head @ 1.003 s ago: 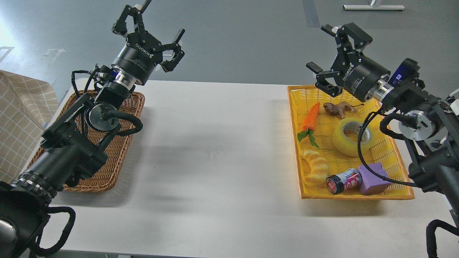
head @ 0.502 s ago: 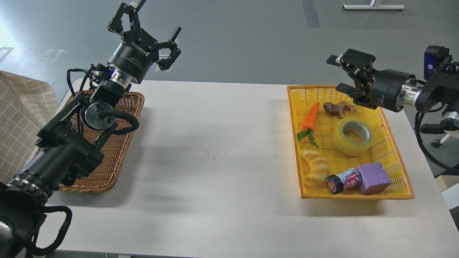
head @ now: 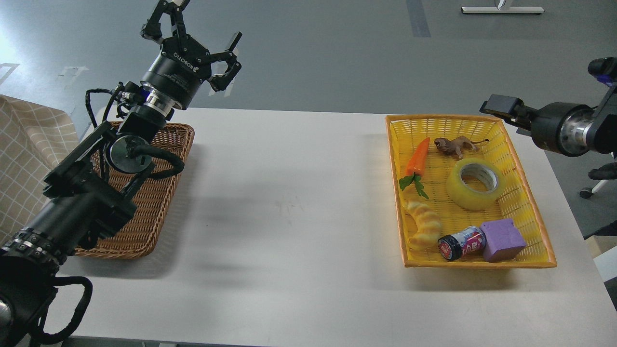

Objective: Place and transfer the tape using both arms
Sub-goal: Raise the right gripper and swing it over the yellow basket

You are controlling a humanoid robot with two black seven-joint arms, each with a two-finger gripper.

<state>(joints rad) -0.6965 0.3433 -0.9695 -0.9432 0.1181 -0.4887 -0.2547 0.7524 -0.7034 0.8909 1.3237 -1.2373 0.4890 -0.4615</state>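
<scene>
Black right hand (head: 501, 107) end-on, fingers indistinct

A white table (head: 299, 202) fills most of the view, standing on a smooth grey floor (head: 328, 53) that takes a bright glare at the upper left. A beige checked cloth (head: 24, 144) hangs at the left edge, a white stand base (head: 501, 9) lies on the floor at top right, and a darker stripe (head: 417, 18) crosses the floor beside it.

Single head view, looking forward and down.
Set high and fairly near over the white counter (head: 299, 202), facing its far edge and grey floor beyond; arms entering from left and right edges.
</scene>
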